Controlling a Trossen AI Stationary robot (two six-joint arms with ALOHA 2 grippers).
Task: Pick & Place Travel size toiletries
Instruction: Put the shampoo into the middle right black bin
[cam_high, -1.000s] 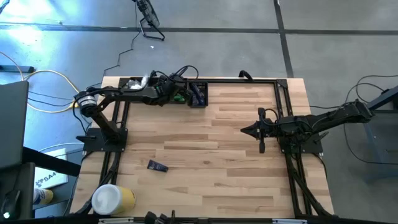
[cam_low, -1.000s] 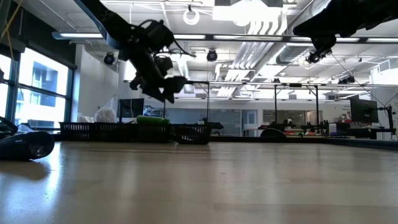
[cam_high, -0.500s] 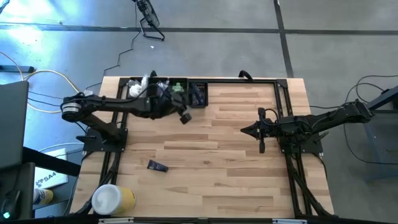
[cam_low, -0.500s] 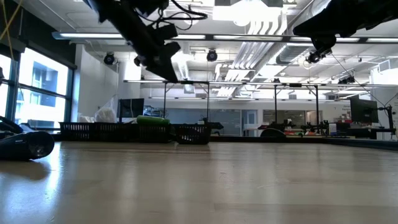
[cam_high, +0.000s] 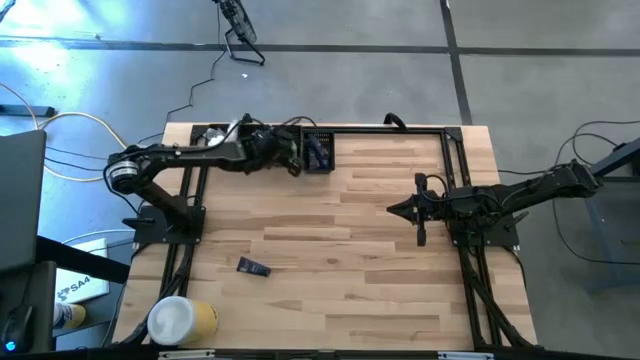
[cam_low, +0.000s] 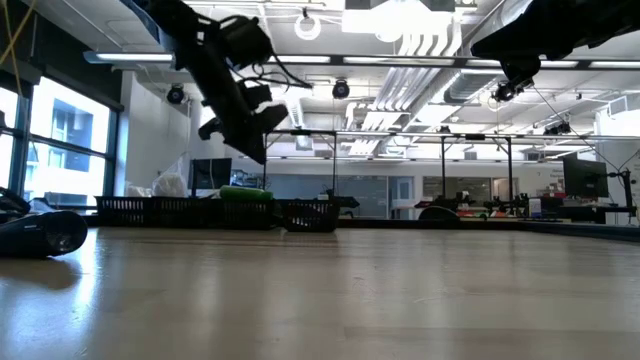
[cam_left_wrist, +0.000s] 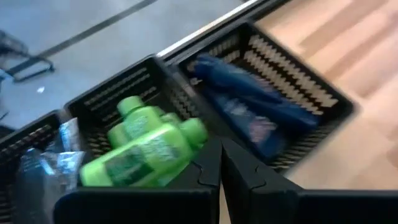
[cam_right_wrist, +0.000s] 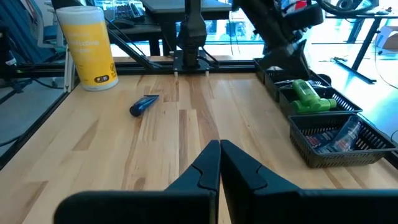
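A black mesh basket stands at the table's far left edge. It holds green bottles, dark blue-purple sachets and plastic-wrapped packets, each kind in its own compartment. Another dark sachet lies flat on the bare wood nearer the front; it also shows in the right wrist view. My left gripper hangs shut and empty above the basket's near rim, by the bottles' compartment, slanting downward. My right gripper waits shut and empty above the table's right half.
A large white-and-yellow cylinder stands at the table's near left corner. A black frame rail runs along the far edge. Bare wood lies between the basket, the loose sachet and my right gripper.
My left gripper has swung out from above the basket toward the table's near edge. It has then drawn back over the basket's near rim. Its fingers have shut with nothing between them. The basket's contents and the loose sachet have stayed in place.
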